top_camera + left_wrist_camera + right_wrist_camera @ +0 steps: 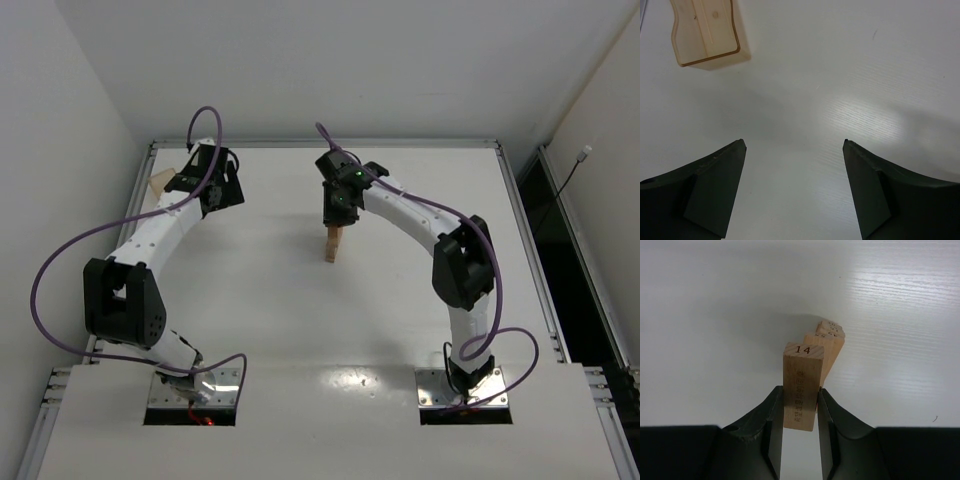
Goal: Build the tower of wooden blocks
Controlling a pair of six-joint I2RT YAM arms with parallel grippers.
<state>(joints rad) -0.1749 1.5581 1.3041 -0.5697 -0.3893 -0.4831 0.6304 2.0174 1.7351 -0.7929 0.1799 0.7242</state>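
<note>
In the right wrist view my right gripper (800, 390) is shut on a light-tan wood block (801, 375) with "14" printed on its end. Just beyond it are more wood blocks of the tower (829, 342), their numbered ends showing. In the top view the tower (332, 245) stands as a narrow stack near the table's middle, with the right gripper (337, 215) right above it. Whether the held block rests on the stack I cannot tell. My left gripper (794, 143) is open and empty over bare table at the far left (215, 188).
A translucent amber box (705, 32) lies at the far left of the table, ahead and left of my left gripper; it also shows in the top view (160, 181). The white table (300, 320) has a metal rim and walls close on both sides.
</note>
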